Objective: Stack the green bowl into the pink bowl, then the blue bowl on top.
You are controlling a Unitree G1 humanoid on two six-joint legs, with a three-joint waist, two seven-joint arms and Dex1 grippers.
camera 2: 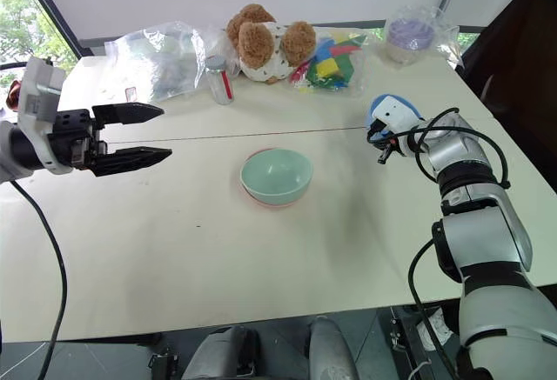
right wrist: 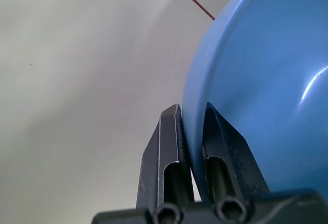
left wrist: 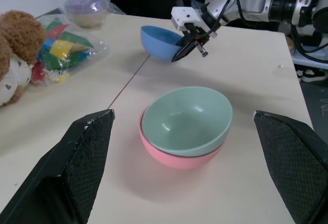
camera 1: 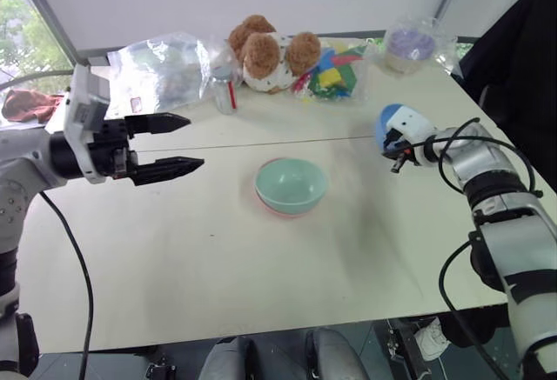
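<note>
Blue bowl (right wrist: pixel 266 80): your right gripper (right wrist: pixel 192 119) is clamped on its rim. Your left gripper (camera 1: pixel 174 145) hangs spread wide, beside the green bowl (left wrist: pixel 187 120) nested in the pink bowl (left wrist: pixel 174 158).

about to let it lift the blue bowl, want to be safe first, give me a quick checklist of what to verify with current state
1. Green bowl nested in the pink bowl: ok.
2. Right gripper shut on the blue bowl, one finger on each side of its rim: ok.
3. Grip firm enough to carry the bowl: cannot tell, it pinches only the thin rim edge.
4. Left gripper open, to the left of the stack and apart from it: ok.
5. Table between blue bowl and stack free of things: ok.
6. Stuffed toy and bags at the far edge, away from that path: ok.
</note>
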